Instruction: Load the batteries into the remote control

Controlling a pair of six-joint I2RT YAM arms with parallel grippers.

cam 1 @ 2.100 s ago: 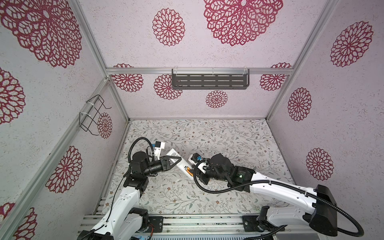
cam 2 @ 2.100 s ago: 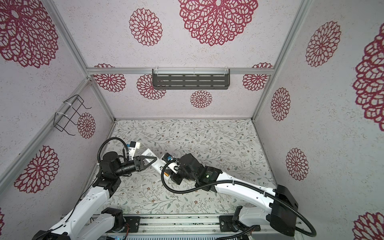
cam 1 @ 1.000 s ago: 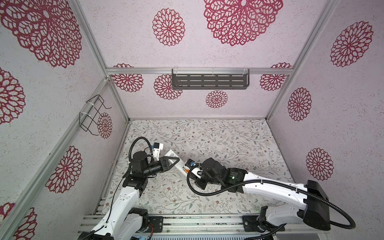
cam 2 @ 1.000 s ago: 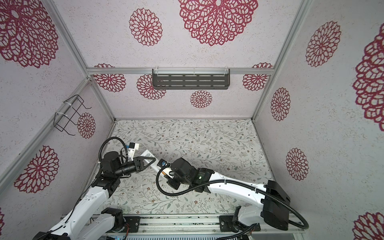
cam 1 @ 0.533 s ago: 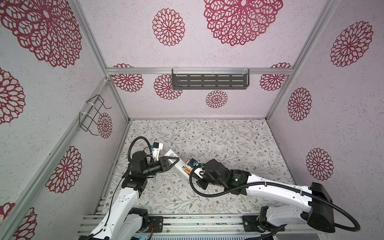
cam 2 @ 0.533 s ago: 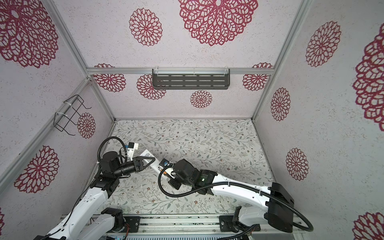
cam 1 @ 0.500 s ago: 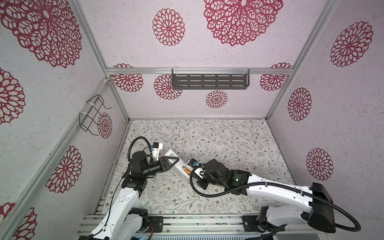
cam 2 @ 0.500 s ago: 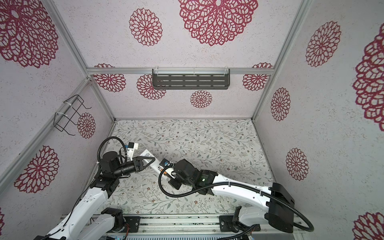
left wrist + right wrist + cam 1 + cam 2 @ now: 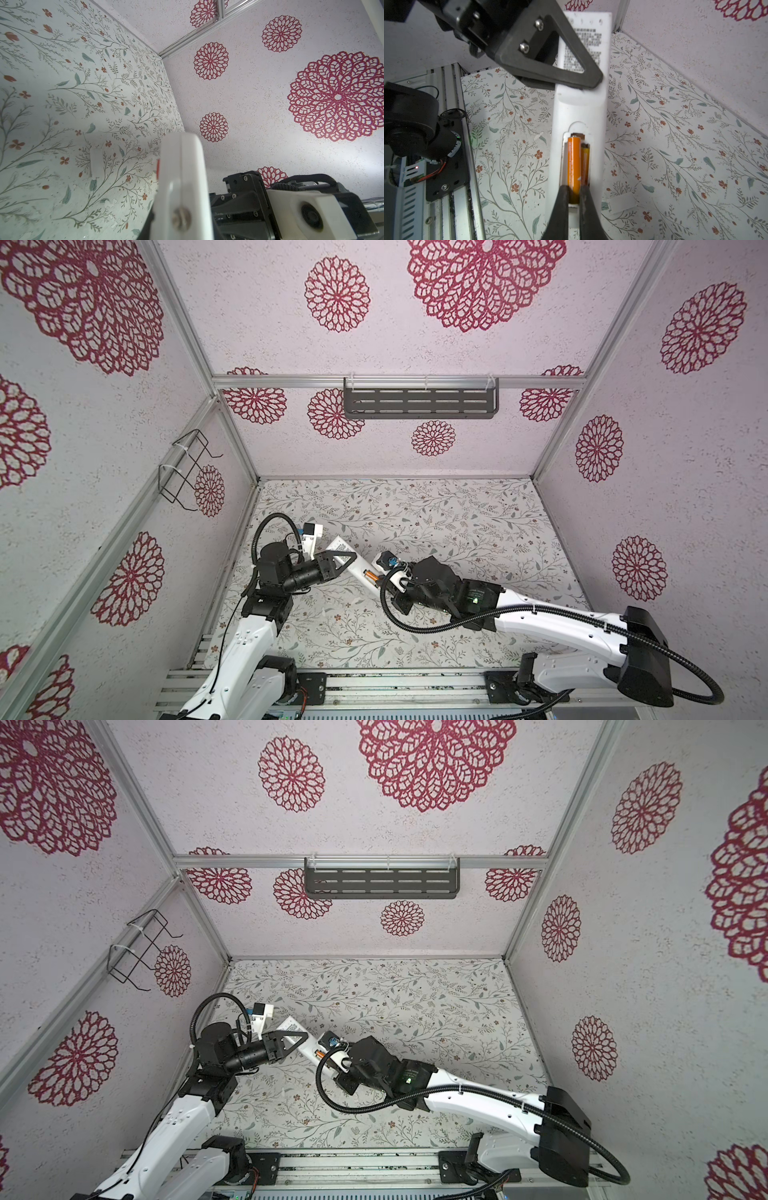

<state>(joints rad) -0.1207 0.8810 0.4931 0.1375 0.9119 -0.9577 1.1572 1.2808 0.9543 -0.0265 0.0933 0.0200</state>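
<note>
Left of the table's (image 9: pixel 436 522) middle, around 9 o'clock in both top views, the remote (image 9: pixel 358 571) is held back-up, running 11 to 5. 2 orange batteries (image 9: pixel 578 164) lie side by side in its open back. The right gripper (image 9: pixel 574 195), in from 4 o'clock, is pinched on the higher battery (image 9: pixel 573 153). The left gripper (image 9: pixel 348 562), from 8 o'clock, is clamped on the remote's label end.

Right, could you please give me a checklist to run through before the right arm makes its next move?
1. Remote control clamped by left tool: ok.
2. Battery bay open and facing up: ok.
3. Darker battery lying low in the bay: ok.
4. Right tool shut on the brighter battery at its end: ok.
5. Brighter battery fully seated against its contacts: cannot tell.
</note>
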